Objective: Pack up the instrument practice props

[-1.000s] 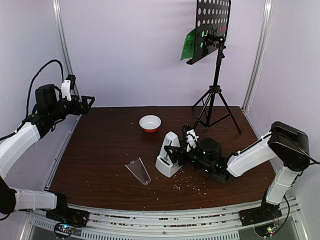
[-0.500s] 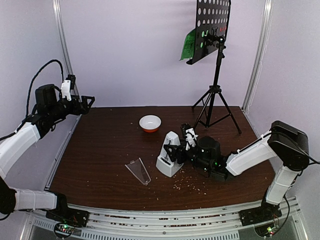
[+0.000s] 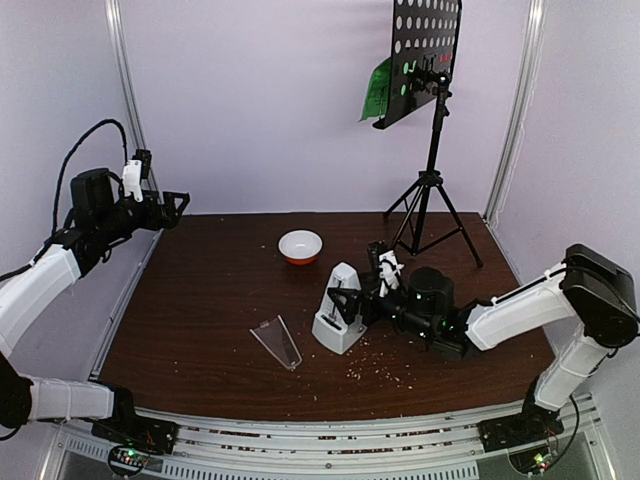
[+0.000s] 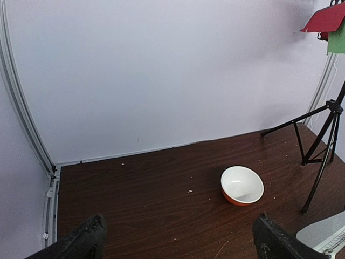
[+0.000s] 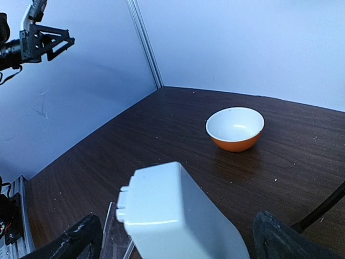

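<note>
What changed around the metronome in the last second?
The right gripper opened wider, its fingers now standing clear of the white metronome, and its arm drew back slightly to the right. The metronome stayed upright in place. The clear cover, bowl, music stand and raised, open left gripper did not move.

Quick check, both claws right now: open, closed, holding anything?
Left claw: open, empty, raised above the table.
Right claw: open, fingers either side of the white metronome, not gripping it.
</note>
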You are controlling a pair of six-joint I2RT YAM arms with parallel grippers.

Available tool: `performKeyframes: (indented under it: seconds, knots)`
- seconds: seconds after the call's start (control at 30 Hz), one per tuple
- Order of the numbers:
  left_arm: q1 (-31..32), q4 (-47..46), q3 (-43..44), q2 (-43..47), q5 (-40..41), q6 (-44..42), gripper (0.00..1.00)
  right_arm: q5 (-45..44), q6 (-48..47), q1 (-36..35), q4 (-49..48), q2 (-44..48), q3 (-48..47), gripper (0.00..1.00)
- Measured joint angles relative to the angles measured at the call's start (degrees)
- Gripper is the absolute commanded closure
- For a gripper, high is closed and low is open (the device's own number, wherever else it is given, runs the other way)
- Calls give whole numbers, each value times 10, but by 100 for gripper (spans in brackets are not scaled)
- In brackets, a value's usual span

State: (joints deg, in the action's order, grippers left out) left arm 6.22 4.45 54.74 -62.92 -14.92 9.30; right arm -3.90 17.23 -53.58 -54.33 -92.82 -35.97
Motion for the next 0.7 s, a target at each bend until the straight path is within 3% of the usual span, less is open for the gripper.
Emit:
performKeyframes:
  seconds: [0.2, 0.33, 0.47, 0.7]
  knots:
    - [8, 1, 0, -25, -10, -16, 2, 7, -25, 5, 49, 114, 30, 0]
    - [60, 1, -1, -33, -16, -28, 2, 24, -33, 37, 103, 183, 37, 0]
    - [143, -3, -7, -34, -17, -28, 2, 77, -24, 134, 141, 221, 40, 0]
    - [273, -62, -60, -60, -35, -21, 2, 151, -10, 275, 146, 212, 85, 0]
